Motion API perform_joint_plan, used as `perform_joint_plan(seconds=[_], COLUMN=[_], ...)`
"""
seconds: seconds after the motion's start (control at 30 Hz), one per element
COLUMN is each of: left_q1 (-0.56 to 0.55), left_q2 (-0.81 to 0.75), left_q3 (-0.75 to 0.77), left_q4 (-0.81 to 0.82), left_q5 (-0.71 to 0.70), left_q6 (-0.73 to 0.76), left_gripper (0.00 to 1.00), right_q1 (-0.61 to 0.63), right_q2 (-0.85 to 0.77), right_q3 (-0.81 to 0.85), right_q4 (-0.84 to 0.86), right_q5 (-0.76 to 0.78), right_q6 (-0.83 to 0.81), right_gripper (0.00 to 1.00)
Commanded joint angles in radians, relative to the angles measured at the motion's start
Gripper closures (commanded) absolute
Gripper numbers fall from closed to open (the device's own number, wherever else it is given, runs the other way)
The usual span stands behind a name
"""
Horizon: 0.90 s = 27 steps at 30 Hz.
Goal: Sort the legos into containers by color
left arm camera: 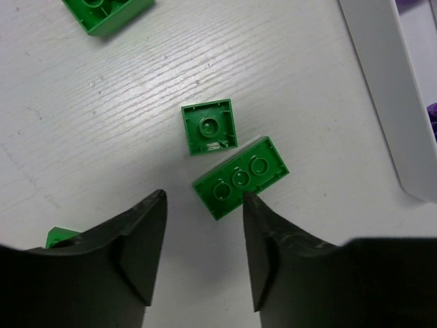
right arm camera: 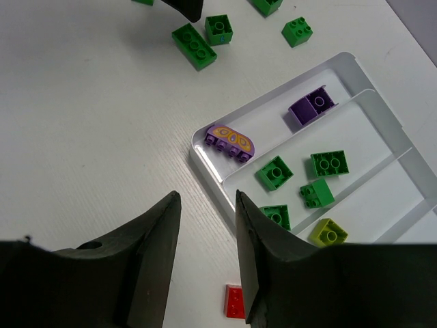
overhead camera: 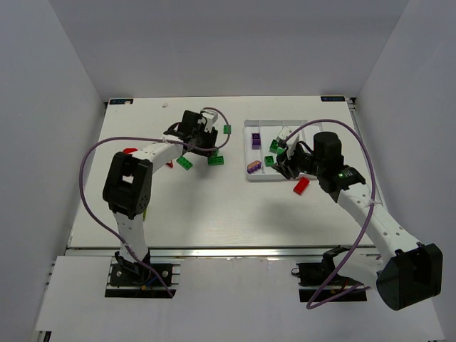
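Two green legos, a long one (left arm camera: 240,176) and a square one (left arm camera: 210,126), lie on the table just ahead of my open, empty left gripper (left arm camera: 203,198); its right fingertip overlaps the long one's end in view. In the top view this gripper (overhead camera: 204,148) is left of the white tray (overhead camera: 251,178). My right gripper (right arm camera: 206,198) is open and empty above the tray's near corner (right arm camera: 213,171). The tray holds a purple arch brick (right arm camera: 229,141), a purple brick (right arm camera: 311,106), several green bricks (right arm camera: 274,172) and a yellow-green one (right arm camera: 328,232).
A red lego (right arm camera: 235,301) lies on the table beside the tray, also in the top view (overhead camera: 301,186). More green legos (overhead camera: 226,129) (overhead camera: 184,162) and red ones (overhead camera: 130,151) lie around the left arm. The tray's edge (left arm camera: 382,96) shows at right in the left wrist view.
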Motion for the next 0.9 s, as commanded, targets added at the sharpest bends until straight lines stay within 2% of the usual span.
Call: perform_joint_plan(seconds=[0.0, 0.17, 0.33, 0.7, 0.83, 0.87], left_q1=[-0.002, -0.011, -0.024, -0.042, -0.048, -0.051], left_q2=[-0.002, 0.041, 0.099, 0.221, 0.245, 0.245], left_q3=[0.051, 0.102, 0.155, 0.252, 0.274, 0.271], left_q4=[0.001, -0.007, -0.03, -0.05, -0.059, -0.056], left_q5=[0.019, 0.007, -0.019, -0.111, -0.154, -0.154], left_q6=[-0.012, -0.031, -0.029, -0.106, -0.124, -0.129], left_gripper=[0.36, 0.14, 0.13, 0.23, 0.32, 0.39], right_q1=[-0.002, -0.002, -0.002, -0.002, -0.004, -0.005], right_q2=[-0.025, -0.03, -0.03, -0.035, -0.041, -0.042], right_q3=[0.009, 0.006, 0.007, 0.007, 0.007, 0.007], right_q4=[0.015, 0.016, 0.015, 0.015, 0.015, 0.015], right_q5=[-0.009, -0.01, -0.012, -0.015, -0.017, -0.017], right_q6=[0.01, 0.01, 0.01, 0.008, 0.01, 0.01], right_gripper=[0.56, 0.56, 0.56, 0.56, 0.56, 0.56])
